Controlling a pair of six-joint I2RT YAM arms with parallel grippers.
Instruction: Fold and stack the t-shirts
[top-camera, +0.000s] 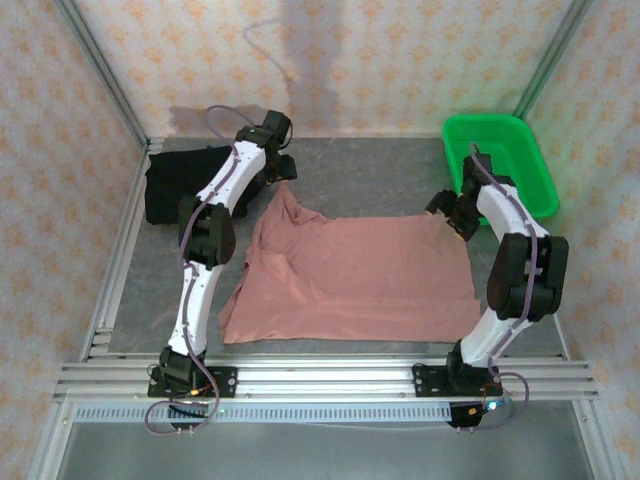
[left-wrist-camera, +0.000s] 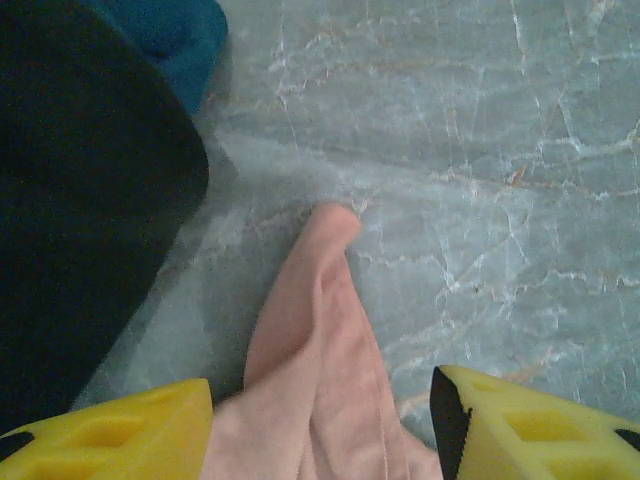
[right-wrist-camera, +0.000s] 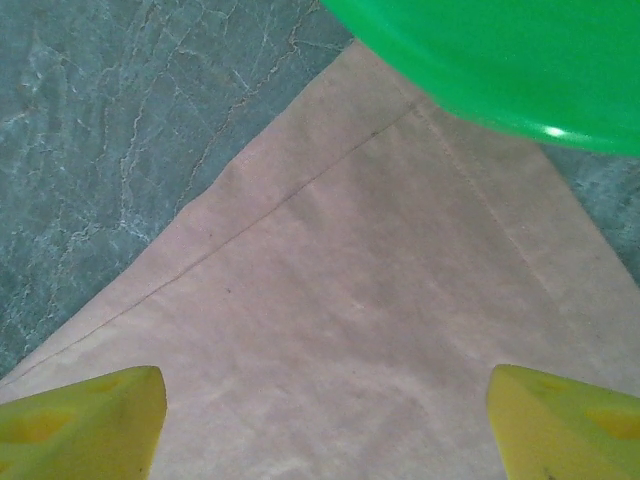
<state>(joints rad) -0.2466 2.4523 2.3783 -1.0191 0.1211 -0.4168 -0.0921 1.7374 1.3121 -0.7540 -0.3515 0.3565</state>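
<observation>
The salmon-pink t-shirt (top-camera: 355, 275) lies spread across the middle of the table, its far-left corner bunched into a ridge (left-wrist-camera: 320, 330). My left gripper (top-camera: 278, 172) hangs open over that corner, the cloth running between its yellow fingers (left-wrist-camera: 520, 425) with a gap on the right side. The black t-shirt (top-camera: 178, 185) lies folded at the far left, dark in the left wrist view (left-wrist-camera: 80, 230). Over the pink shirt's far-right corner (right-wrist-camera: 380, 300) my right gripper (top-camera: 450, 212) stands wide open, flat cloth below it.
A green plastic tub (top-camera: 500, 160) stands at the back right; its rim (right-wrist-camera: 500, 60) overlaps the shirt corner close to my right gripper. Metal frame rails (top-camera: 320, 378) run along the near edge and left side. Grey marble tabletop (left-wrist-camera: 480, 150) shows beyond the shirts.
</observation>
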